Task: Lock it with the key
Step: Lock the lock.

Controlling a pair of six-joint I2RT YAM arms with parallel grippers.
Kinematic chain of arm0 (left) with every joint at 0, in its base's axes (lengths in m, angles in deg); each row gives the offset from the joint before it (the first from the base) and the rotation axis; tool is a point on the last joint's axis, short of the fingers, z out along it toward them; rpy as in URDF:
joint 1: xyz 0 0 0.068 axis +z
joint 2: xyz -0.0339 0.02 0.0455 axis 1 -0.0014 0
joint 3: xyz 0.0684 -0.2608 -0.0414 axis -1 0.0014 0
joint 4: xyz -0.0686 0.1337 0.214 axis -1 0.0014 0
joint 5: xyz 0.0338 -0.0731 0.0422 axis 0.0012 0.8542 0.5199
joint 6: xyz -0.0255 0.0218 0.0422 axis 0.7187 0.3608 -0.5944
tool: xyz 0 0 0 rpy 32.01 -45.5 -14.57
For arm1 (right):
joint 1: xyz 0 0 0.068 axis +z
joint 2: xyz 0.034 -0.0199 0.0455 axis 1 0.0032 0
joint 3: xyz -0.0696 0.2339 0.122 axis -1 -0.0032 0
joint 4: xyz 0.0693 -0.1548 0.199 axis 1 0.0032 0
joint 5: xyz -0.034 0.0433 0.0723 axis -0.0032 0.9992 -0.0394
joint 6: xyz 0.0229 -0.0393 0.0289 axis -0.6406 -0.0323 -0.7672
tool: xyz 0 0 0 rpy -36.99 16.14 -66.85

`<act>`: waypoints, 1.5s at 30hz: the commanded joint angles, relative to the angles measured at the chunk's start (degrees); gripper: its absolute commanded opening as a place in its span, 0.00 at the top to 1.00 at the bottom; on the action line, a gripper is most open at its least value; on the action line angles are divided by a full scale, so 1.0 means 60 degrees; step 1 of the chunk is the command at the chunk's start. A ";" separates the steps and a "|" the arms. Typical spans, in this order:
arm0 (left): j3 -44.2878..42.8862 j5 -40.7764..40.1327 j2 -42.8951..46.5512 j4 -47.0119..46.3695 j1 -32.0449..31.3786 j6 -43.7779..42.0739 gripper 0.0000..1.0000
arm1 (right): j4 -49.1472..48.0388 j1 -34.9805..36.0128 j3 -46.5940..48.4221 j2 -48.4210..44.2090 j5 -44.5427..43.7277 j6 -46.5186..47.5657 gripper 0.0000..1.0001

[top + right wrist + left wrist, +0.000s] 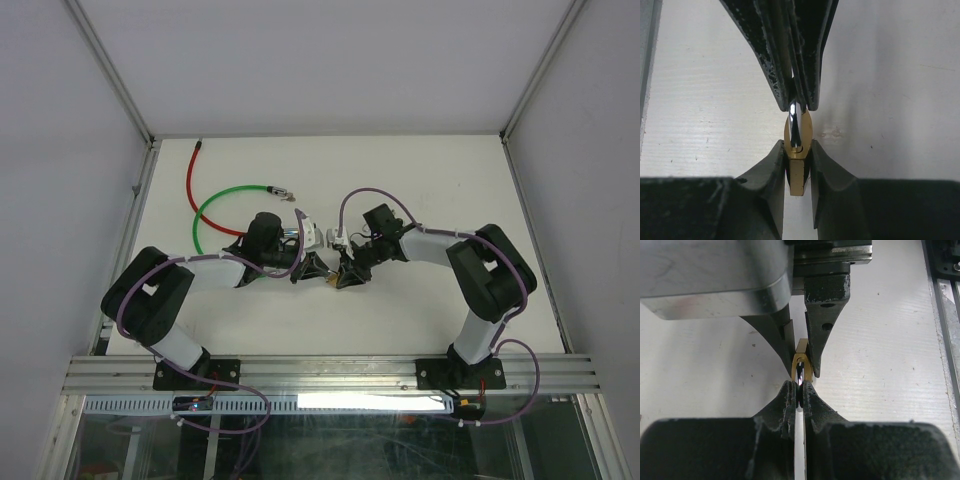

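A small brass padlock (797, 177) hangs above the white table between both grippers. My right gripper (798, 162) is shut on the padlock's body, one finger on each flat side. A chrome shackle (795, 122) sticks out of the padlock's oval end face, and my left gripper (800, 387) is shut on the shackle. In the left wrist view the padlock's body shows just beyond the shackle (800, 377), clamped by the right gripper's fingers (821, 330). From above, both grippers meet at the padlock (336, 283) in the table's middle; the shackle is between them.
A red cable (190, 180) and a green cable (215, 210) with a metal plug (285, 192) lie at the back left. An aluminium rail (330, 372) runs along the near edge. Frame posts and walls border the table on the left and right.
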 commanded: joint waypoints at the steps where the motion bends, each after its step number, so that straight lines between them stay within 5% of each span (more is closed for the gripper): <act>1: 0.0304 0.0751 -0.0407 0.0568 -0.0695 0.0235 1.00 | -0.1086 0.0495 0.0354 0.0296 -0.0275 0.0477 1.00; 34: -0.0549 0.1044 -0.0896 0.2164 -0.0941 -0.0603 1.00 | -0.2093 0.0917 0.0058 0.0320 -0.0606 -0.0637 1.00; 45: 0.1100 -0.0386 -0.0713 -0.1708 -0.1649 0.0240 1.00 | -0.2063 0.0925 -0.0147 0.0463 -0.0461 -0.0308 1.00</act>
